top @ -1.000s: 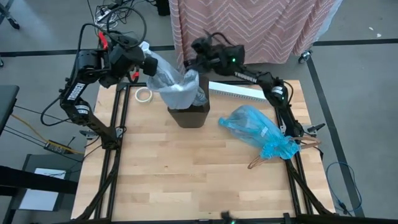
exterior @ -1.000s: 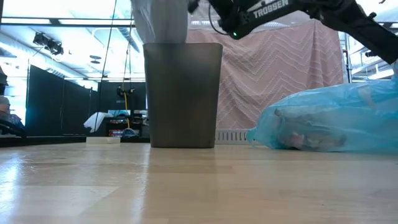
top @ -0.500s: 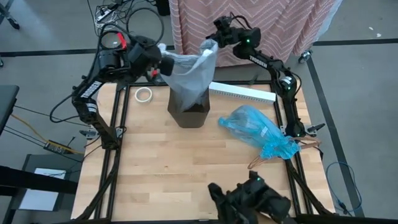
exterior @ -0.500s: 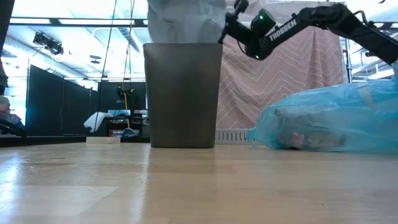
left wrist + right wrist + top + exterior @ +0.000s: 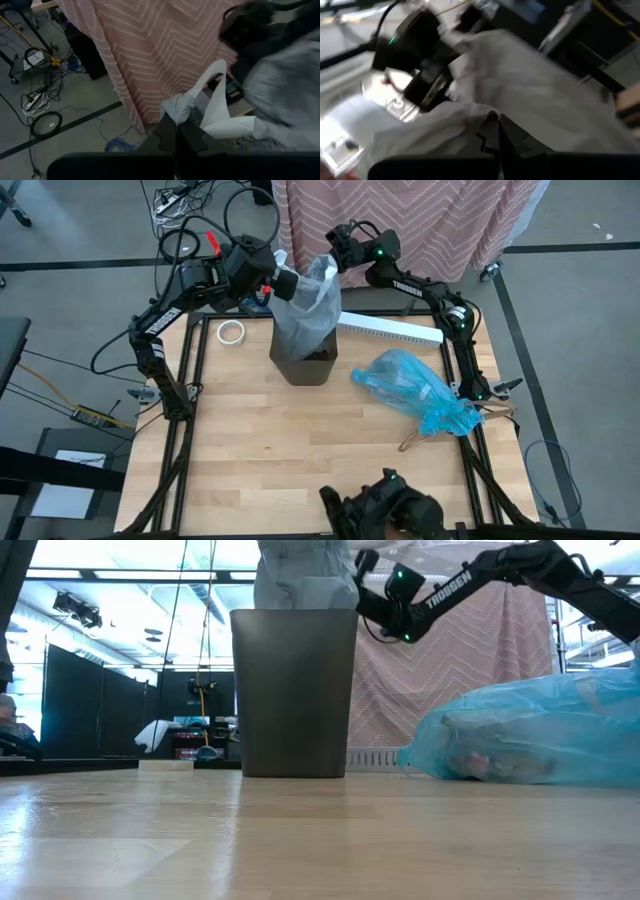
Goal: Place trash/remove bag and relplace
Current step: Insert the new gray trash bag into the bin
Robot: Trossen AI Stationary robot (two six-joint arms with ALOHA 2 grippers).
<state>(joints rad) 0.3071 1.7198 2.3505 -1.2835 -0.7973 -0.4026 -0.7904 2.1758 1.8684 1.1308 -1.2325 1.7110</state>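
Observation:
A small dark bin (image 5: 303, 365) stands at the table's far middle; it also shows in the low view (image 5: 295, 690). A pale grey translucent bag (image 5: 305, 305) stands up out of it, its lower end inside the bin. My left gripper (image 5: 280, 280) and my right gripper (image 5: 335, 260) are both shut on the bag's top, high above the bin. The bright-blue bag (image 5: 415, 390) lies on its side on the table at the right, untouched. Pale scraps with bits of red show through its wall (image 5: 480, 765). My left gripper pinches a bunched bit of the grey bag's top edge (image 5: 179, 109) between its two fingers, coming from the table's left side. The bag hangs below it into the bin. My right gripper pinches the top edge on the opposite side (image 5: 482, 116) between its two fingers, coming from the far right. The plastic between the two grippers is slack and crumpled.
A roll of tape (image 5: 231, 332) lies left of the bin. A long white strip (image 5: 390, 328) lies behind the blue bag. A brown wire piece (image 5: 415, 442) lies at the blue bag's near end. A pink chevron cloth (image 5: 400, 220) hangs beyond the far edge. A dark object (image 5: 385, 508) sits at the near edge.
My left gripper has moved toward the table's right, closer to the bin, carrying the bag's top with it. My right gripper swung out and then came back a little toward the left. The grey bag, which leaned left, now stands nearly upright over the bin.

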